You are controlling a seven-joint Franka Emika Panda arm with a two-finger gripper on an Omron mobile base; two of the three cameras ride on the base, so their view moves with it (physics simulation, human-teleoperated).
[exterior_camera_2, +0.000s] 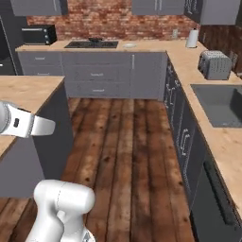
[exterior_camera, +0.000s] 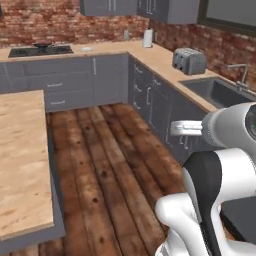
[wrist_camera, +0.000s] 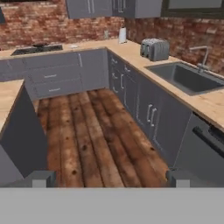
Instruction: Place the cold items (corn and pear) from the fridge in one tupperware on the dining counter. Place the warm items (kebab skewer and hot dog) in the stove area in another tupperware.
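Right now my fingers (wrist_camera: 112, 178) hang spread and empty above the wooden floor (wrist_camera: 87, 135), the island counter (exterior_camera: 22, 160) bare beside me, so driving off risks clipping its corner.

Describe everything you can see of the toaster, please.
The toaster is a boxy appliance that looks like brushed grey metal, with rounded edges and dark slots across its top. It stands upright on the light wood counter along the brick wall, between the sink and the corner. A white roll stands farther along the same counter, apart from it. Nothing touches the toaster but the counter, and nothing shows in its slots.
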